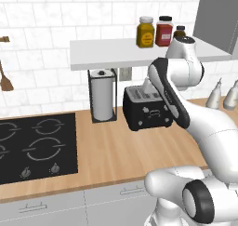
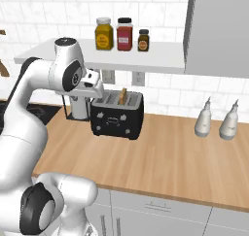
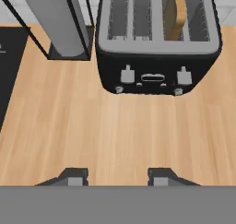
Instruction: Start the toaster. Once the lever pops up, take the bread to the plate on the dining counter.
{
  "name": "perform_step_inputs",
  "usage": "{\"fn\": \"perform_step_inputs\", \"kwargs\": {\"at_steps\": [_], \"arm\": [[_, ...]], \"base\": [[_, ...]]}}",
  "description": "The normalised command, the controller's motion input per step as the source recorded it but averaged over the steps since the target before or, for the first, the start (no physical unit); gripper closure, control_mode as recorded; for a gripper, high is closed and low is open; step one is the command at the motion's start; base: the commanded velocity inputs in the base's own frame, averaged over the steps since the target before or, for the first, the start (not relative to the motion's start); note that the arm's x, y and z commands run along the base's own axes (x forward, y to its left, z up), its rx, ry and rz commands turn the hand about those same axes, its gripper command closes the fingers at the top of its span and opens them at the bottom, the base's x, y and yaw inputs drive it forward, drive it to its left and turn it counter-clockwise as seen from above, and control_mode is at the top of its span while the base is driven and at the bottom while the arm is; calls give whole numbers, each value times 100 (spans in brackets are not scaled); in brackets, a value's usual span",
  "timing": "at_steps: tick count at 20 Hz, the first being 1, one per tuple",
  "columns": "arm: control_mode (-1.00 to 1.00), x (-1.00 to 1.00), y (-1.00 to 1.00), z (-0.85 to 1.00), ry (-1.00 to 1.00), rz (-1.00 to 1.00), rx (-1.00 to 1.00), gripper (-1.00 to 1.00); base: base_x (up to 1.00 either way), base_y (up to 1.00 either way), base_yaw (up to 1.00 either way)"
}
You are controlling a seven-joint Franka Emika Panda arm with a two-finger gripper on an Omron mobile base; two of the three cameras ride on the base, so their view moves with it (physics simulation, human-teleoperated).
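Observation:
The black toaster [image 1: 146, 112] [image 2: 116, 117] [image 3: 156, 78] stands on the narrow wood worktop by the wall. One slice of bread [image 2: 123, 96] [image 3: 175, 13] sticks up on edge from a slot right of the toaster's middle. Two grey levers [image 3: 127, 74] sit on the toaster's front above small silver knobs. My gripper [image 3: 117, 176] [image 2: 99, 95] hangs above the worktop just in front of the toaster, pointing down. Its fingers are apart with nothing between them, and it touches nothing. The plate and the dining counter are out of view.
A paper-towel roll in a black wire holder [image 1: 103, 96] [image 3: 60, 20] stands just left of the toaster. Further left lies the black hob [image 1: 37, 146]. A white shelf with three jars [image 1: 155, 32] hangs overhead. Two pale bottles [image 2: 216, 119] stand to the right.

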Motion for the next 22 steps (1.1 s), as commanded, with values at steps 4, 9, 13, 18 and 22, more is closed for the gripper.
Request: {"fn": "perform_step_inputs", "kwargs": {"at_steps": [4, 9, 13, 18, 22], "arm": [[-100, -17, -7, 0, -5, 0, 0, -100], [-100, -34, -90, -3, -18, 0, 1, -100], [-100, 0, -91, -14, -19, -1, 2, -100], [-100, 7, -72, -23, -18, -1, 1, -100], [-100, 43, -45, -19, -15, 0, 0, -100]], "base": [[0, 0, 0], [0, 0, 0], [0, 0, 0], [0, 0, 0], [0, 0, 0]]}}
